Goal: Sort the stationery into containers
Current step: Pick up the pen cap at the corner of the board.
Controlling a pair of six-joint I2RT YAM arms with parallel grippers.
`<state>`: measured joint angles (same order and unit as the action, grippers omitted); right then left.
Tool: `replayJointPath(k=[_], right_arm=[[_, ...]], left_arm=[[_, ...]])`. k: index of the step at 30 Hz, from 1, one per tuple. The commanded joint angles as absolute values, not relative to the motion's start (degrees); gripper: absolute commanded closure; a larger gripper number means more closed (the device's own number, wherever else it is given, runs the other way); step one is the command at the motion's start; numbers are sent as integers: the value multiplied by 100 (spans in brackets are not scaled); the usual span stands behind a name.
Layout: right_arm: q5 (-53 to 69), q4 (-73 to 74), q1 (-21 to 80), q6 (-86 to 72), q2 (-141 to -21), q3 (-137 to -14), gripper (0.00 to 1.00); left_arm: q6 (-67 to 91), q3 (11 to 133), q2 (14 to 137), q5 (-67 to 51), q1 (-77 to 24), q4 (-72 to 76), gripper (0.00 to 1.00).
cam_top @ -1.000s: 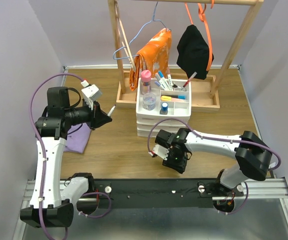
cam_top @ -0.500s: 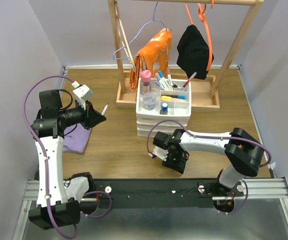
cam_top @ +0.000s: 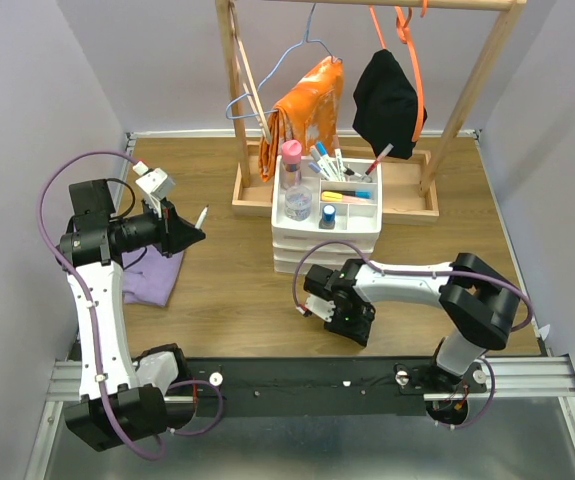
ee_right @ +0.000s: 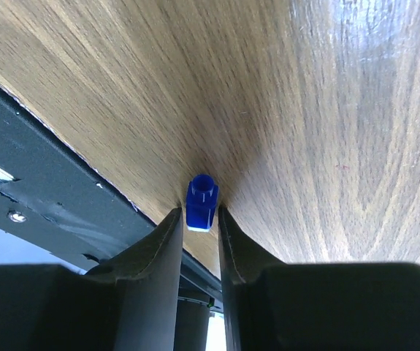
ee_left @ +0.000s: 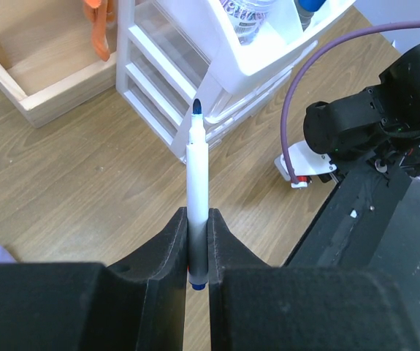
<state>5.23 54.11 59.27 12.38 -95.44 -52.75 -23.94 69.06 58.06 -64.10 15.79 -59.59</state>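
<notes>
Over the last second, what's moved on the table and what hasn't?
The left gripper, shut on the white marker, drew back leftward, away from the tray. The right gripper stayed low by the drawer unit, open around the blue cap; tray contents unchanged.

Looks like a robotics lab test cell, not a home or office. My left arm (cam_top: 97,320) & right arm (cam_top: 407,275) are bolted to a black rail (cam_top: 307,385) on aluminium extrusion at the near edge of a wood-look table (cam_top: 237,300). Plain pale walls (cam_top: 27,90) box the table in on 3 sides, w/ no furniture or decor. Purple cables (cam_top: 52,185) loop loose along the arms. Everything on the table reads as staged props: a small wooden clothes rack (cam_top: 237,70) w/ an orange garment (cam_top: 307,110) & a black garment (cam_top: 387,100) on hangers, a white drawer unit (cam_top: 292,255) w/ a divided tray (cam_top: 372,215) of pens (cam_top: 327,162), & a purple cloth (cam_top: 152,280).
</notes>
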Motion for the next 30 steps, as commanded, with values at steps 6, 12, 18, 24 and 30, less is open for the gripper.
replayJointPath(k=[6, 12, 18, 24, 30], right_arm=[[378, 5309, 5985, 1125, -9931, -5414, 66], [422, 5309, 6020, 1125, -10081, -5528, 67], [563, 5291, 6064, 1309, -10064, -5835, 99], [396, 6037, 6082, 1800, -9080, -6187, 100], [27, 6758, 6082, 1960, -8123, -7258, 99]], left_arm=[[-2549, 6785, 5827, -6759, 1679, -6003, 100], [-2584, 6706, 5783, -6776, 1723, -6047, 100], [-2627, 6706, 5801, -6829, 1731, -6064, 100], [-3873, 7180, 5994, -7039, 1732, -7381, 100], [-4405, 7848, 6284, -7277, 1670, -8745, 100]])
